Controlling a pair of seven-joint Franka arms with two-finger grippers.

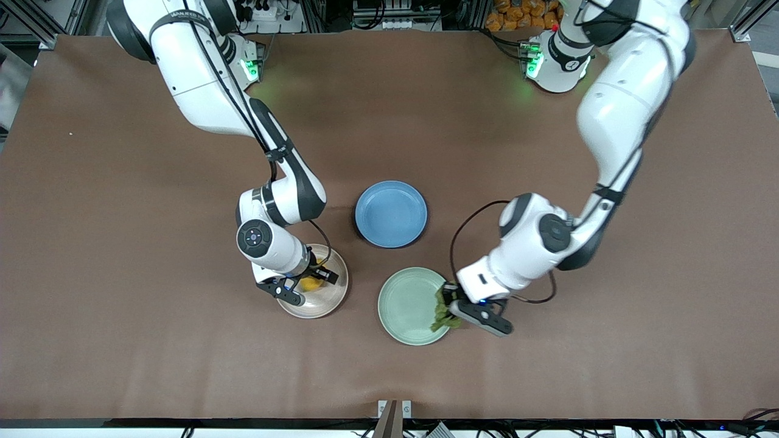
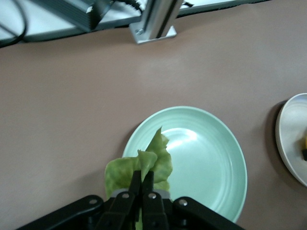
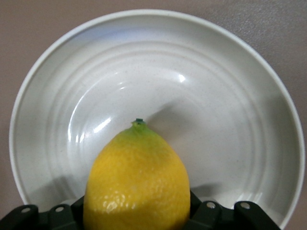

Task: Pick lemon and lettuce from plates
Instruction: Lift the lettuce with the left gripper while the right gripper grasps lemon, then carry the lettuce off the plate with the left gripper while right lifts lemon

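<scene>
My right gripper (image 1: 310, 281) is shut on the yellow lemon (image 1: 311, 283) over the beige plate (image 1: 322, 304). In the right wrist view the lemon (image 3: 137, 184) fills the jaws, with the plate (image 3: 230, 110) below it. My left gripper (image 1: 448, 306) is shut on the green lettuce (image 1: 442, 313) at the rim of the mint green plate (image 1: 408, 304), on the side toward the left arm's end. In the left wrist view the lettuce (image 2: 146, 165) is pinched between the closed fingertips (image 2: 142, 184) over the plate's (image 2: 206, 163) edge.
An empty blue plate (image 1: 391, 213) sits farther from the front camera, between the two other plates. The brown table cloth (image 1: 122, 274) spreads wide on both sides. A metal bracket (image 1: 394, 409) stands at the table's near edge.
</scene>
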